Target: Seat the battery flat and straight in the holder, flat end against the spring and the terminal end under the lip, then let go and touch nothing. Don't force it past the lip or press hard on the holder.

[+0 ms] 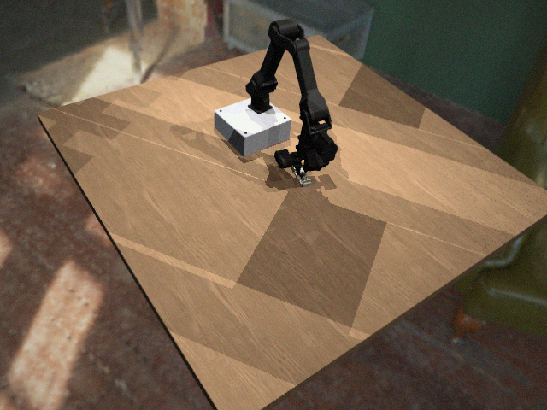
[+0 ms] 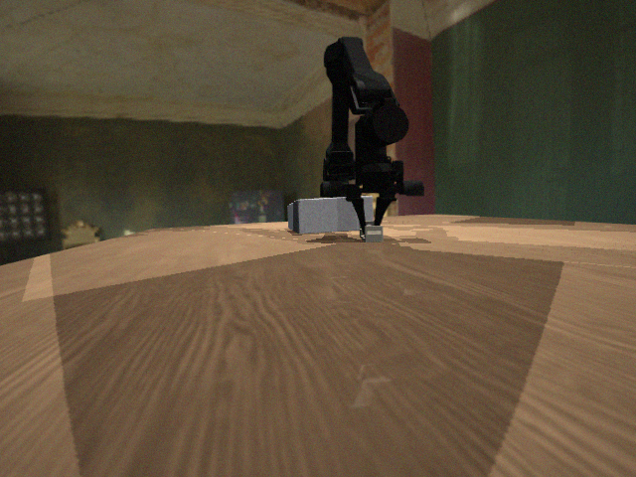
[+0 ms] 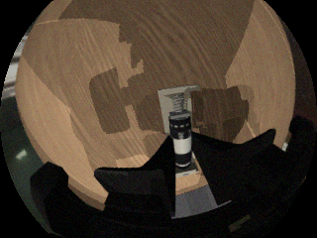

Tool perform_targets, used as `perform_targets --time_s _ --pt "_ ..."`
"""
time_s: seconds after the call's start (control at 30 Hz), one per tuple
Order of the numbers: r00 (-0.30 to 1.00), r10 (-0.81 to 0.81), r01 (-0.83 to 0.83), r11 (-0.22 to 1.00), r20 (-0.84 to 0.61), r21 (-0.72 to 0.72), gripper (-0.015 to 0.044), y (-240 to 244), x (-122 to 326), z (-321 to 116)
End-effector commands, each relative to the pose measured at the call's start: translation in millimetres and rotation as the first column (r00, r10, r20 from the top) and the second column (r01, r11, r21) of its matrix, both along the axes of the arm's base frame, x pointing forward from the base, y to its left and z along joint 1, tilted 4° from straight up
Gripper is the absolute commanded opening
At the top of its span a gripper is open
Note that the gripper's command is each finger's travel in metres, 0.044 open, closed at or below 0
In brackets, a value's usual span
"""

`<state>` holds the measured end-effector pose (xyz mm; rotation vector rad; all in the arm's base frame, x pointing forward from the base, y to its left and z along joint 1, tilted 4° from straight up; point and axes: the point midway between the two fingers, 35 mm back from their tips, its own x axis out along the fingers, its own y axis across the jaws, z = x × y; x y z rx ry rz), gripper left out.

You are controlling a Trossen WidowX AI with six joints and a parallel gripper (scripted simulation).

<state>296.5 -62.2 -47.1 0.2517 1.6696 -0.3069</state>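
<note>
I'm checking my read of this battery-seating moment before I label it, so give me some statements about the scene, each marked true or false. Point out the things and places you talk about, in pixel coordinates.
1. The gripper point(image 1: 302, 169) point(image 2: 372, 226) point(image 3: 180, 137) is closed on the battery point(image 3: 182, 144). True.
2. The battery's casing is bright red all over. False: it is black with a pale band.
3. In the wrist view, the spring point(image 3: 179, 103) shows beyond the battery's far end. True.
4. The holder point(image 1: 305, 182) point(image 2: 374, 235) point(image 3: 165, 106) sits on top of the white box point(image 1: 244, 145) point(image 2: 328, 216). False: it is down on the wooden table point(image 1: 185, 265) point(image 2: 308, 359) point(image 3: 54, 64).
5. The arm point(image 1: 307, 74) point(image 2: 339, 112) is mounted on the white box. True.
6. The battery is lying loose, away from the holder. False: it is between the fingers, at the holder.
</note>
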Motion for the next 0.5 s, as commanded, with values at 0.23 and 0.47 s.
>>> perform_targets --time_s 0.23,0.47 --pt "1.0 -0.004 0.004 1.0 0.001 0.0 0.0143 0.0 -1.1 -0.3" --pt "1.0 -0.003 0.003 1.0 0.001 0.0 0.0166 0.1 -0.4 6.1"
